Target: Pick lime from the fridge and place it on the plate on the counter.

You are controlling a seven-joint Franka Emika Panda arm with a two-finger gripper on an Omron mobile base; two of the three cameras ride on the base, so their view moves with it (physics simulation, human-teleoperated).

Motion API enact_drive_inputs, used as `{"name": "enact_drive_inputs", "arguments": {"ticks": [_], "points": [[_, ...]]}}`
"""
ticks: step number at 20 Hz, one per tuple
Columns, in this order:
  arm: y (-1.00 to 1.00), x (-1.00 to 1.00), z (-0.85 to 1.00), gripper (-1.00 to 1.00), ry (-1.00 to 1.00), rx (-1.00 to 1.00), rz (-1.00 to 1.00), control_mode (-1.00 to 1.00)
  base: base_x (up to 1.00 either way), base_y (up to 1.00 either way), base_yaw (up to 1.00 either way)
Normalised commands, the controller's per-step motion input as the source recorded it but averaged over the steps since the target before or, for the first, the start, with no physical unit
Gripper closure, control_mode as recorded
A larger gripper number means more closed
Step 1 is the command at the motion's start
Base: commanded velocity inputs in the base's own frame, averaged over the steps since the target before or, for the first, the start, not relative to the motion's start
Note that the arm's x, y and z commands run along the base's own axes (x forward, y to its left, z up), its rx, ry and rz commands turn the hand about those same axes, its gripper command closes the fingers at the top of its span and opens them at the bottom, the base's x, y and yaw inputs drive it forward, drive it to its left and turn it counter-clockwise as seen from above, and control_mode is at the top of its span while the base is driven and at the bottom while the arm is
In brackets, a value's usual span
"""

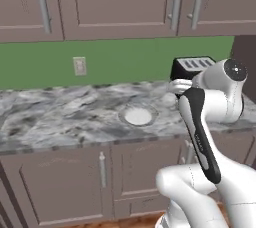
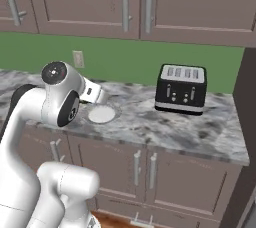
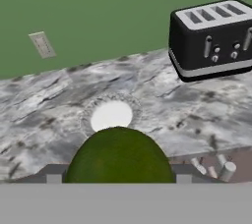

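Observation:
In the hand view the dark green lime (image 3: 118,156) sits close up between the fingertips of my gripper (image 3: 118,178), which is shut on it. The small round white plate (image 3: 111,116) lies on the marbled counter (image 3: 167,105) just beyond and below the lime. From the base, the plate (image 1: 137,116) (image 2: 101,114) shows near the counter's front edge, and the white hand (image 2: 92,93) hovers above the counter (image 1: 60,112) beside it, partly hidden by the arm. The fridge is out of view.
A black four-slot toaster (image 3: 211,36) (image 2: 181,88) (image 1: 192,64) stands on the counter to the right of the plate. A wall outlet (image 3: 42,44) is on the green backsplash. Brown-mauve cabinets hang above and stand below. A dark panel (image 2: 248,97) bounds the counter's right end.

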Motion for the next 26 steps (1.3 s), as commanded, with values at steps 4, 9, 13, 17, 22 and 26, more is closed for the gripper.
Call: {"name": "enact_drive_inputs", "arguments": {"ticks": [4,9,13,17,22,26], "points": [[0.0,0.0,0.0,1.0,0.0,0.0,0.0,1.0,0.52,0.47,0.0],[0.0,0.0,0.0,1.0,0.0,0.0,0.0,1.0,0.51,0.41,0.0],[0.0,0.0,0.0,1.0,0.0,0.0,0.0,1.0,0.4,0.18,0.0],[0.0,0.0,0.0,1.0,0.0,0.0,0.0,1.0,0.33,0.01,0.0],[0.0,0.0,0.0,1.0,0.0,0.0,0.0,1.0,0.27,0.0,0.0],[0.0,0.0,0.0,1.0,0.0,0.0,0.0,1.0,0.3,0.02,0.0]]}}
